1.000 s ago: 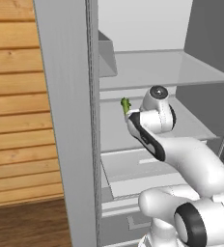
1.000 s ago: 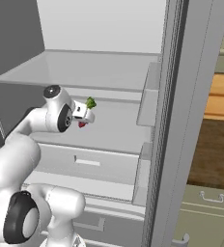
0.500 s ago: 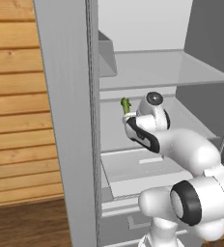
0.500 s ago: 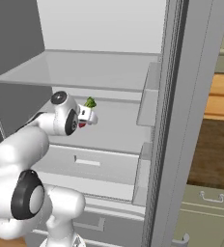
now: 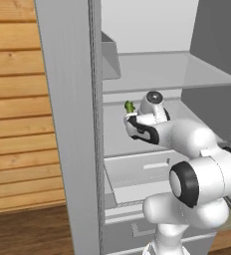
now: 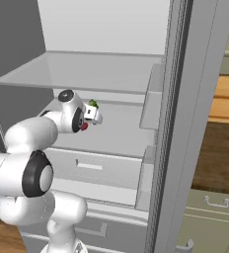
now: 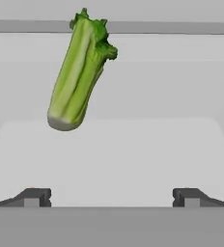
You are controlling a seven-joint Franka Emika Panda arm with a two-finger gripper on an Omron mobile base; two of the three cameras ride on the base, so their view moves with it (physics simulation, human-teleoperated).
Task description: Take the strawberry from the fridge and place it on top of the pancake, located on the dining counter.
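Observation:
The fridge (image 5: 67,124) stands open and my arm reaches in over its middle shelf (image 7: 114,154). My gripper (image 7: 112,198) is open, its fingertips (image 7: 34,197) wide apart with nothing between them. Ahead of it and to the left, an elongated green stalk (image 7: 77,79) stands tilted on the shelf. In the right base view the strawberry (image 6: 84,126) shows as a tiny red spot just under my hand, beside the gripper (image 6: 95,116). The green stalk (image 5: 129,106) pokes up just above the gripper (image 5: 131,120) in the left base view.
A glass shelf (image 6: 87,69) hangs close above my wrist. A pale drawer (image 5: 142,167) juts out below the arm. Door bins (image 6: 151,99) line the right door. A wooden wall (image 5: 13,124) is at left, green cabinets (image 6: 210,217) at lower right.
My arm has pushed a little deeper into the fridge, bringing the hand closer to the green stalk. The jaws have stayed open.

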